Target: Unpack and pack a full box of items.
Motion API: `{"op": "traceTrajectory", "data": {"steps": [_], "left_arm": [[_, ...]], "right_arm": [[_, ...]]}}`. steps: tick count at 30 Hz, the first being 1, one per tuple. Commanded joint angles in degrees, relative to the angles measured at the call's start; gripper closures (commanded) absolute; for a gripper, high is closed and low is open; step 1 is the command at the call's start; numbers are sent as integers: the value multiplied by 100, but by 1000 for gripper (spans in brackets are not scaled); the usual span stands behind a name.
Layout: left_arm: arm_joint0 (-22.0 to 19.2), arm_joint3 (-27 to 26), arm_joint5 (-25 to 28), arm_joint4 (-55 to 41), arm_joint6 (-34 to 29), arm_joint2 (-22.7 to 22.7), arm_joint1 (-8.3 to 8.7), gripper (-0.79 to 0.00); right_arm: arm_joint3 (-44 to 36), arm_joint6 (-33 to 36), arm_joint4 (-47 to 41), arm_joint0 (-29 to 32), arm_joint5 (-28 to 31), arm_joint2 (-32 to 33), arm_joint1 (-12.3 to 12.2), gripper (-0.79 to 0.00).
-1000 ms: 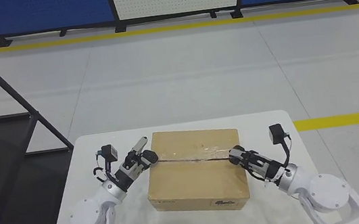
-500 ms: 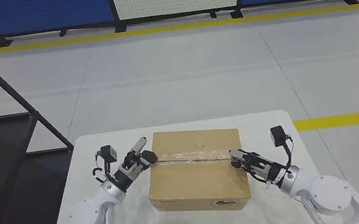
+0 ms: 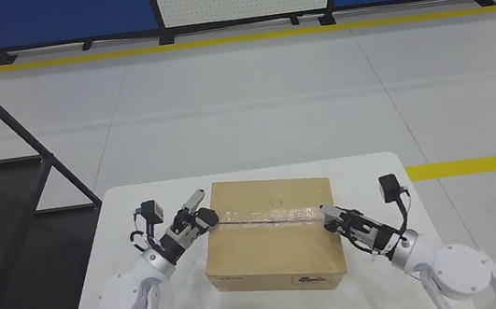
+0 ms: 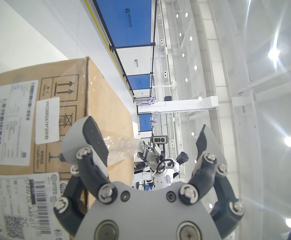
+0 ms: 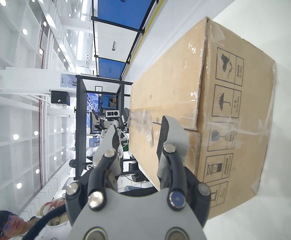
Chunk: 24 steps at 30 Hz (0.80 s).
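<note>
My left pincer (image 4: 146, 129) stands wide open at one end of the cardboard box (image 3: 272, 245), with one pad against the top edge where the clear tape (image 3: 270, 213) ends. My right pincer (image 5: 138, 125) is at the opposite end, partly open, holding nothing, the crumpled tape end just ahead of its fingers. The box sits taped shut on the desk (image 3: 354, 173) between both pincers.

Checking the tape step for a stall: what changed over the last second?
The right gripper drew back slightly along the clear tape seam, from over the box top toward its right edge, with its jaws open. The left gripper stayed open at the box's left end, and the box did not move.
</note>
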<state>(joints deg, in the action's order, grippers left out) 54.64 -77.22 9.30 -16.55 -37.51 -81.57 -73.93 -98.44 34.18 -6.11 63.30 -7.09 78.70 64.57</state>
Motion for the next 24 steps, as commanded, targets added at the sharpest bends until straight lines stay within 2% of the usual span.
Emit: {"op": "traceTrajectory", "data": {"steps": [1, 3, 4, 6, 9, 10, 17, 24], "left_arm": [[-3, 6, 7, -15, 11, 9, 4, -785], [-6, 9, 10, -20, 17, 18, 9, -785], [-7, 10, 12, -23, 20, 21, 11, -785], [-11, 8, 17, -25, 13, 29, 17, -785], [-12, 8, 27, -40, 16, 36, 24, -785], [-12, 8, 28, -43, 18, 39, 27, -785], [-11, 28, 23, -56, 28, 65, 44, -785], [-13, 35, 33, -106, 55, 84, 57, -785]], "right_arm": [[-27, -26, 9, 29, -11, 35, -5, -397], [-56, -103, 31, 71, -38, 91, -11, -422], [-77, -153, 37, 100, -53, 116, -13, -468], [-128, -213, 14, 162, -42, 181, -18, -631], [-209, -322, -41, 287, -11, 315, -27, -720], [-241, -371, -64, 329, -6, 360, -29, -779], [-452, -830, -621, 585, 378, 617, 1, -785], [-452, -830, -621, 585, 378, 617, 1, -785]]}}
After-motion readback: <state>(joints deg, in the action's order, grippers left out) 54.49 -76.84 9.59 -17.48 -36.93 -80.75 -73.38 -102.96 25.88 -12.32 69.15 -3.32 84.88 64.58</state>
